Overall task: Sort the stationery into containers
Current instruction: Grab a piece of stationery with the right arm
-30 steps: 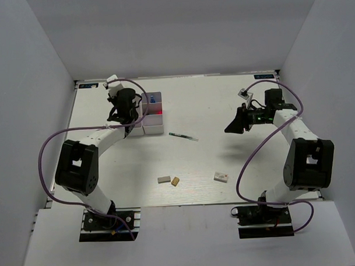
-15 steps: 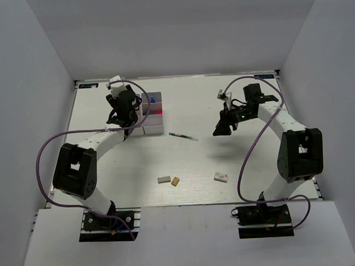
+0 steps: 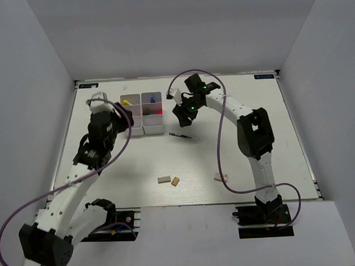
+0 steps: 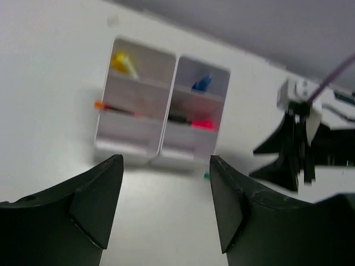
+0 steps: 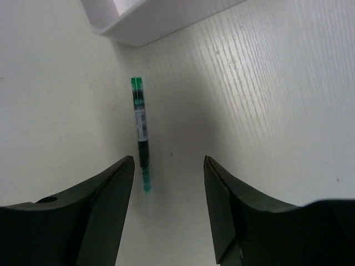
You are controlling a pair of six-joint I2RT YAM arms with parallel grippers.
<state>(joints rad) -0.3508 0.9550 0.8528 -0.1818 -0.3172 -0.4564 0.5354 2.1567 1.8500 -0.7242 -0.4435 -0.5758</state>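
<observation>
The white organiser (image 3: pixel 153 130) stands at the far left-middle and also shows in the left wrist view (image 4: pixel 128 145). It holds a yellow-tipped marker (image 4: pixel 123 62), a blue-capped glue bottle (image 4: pixel 202 83), an orange pen (image 4: pixel 113 107) and a pink-capped highlighter (image 4: pixel 195 122). A thin green pen (image 3: pixel 182 134) lies on the table right of it. My right gripper (image 3: pixel 183 116) is open and empty just above the pen (image 5: pixel 141 133), which lies by the left finger (image 5: pixel 105 194). My left gripper (image 3: pixel 114 115) is open and empty (image 4: pixel 166 162), near of the organiser.
A grey eraser (image 3: pixel 163 179) and a tan eraser (image 3: pixel 175 181) lie at the near middle. A white eraser (image 3: pixel 220 178) lies to their right, partly behind the right arm's cable. The organiser's corner (image 5: pixel 161 14) is close above the pen.
My right arm has swung left across the table to hover over the green pen. My left arm has pulled back from above the organiser toward the near left.
</observation>
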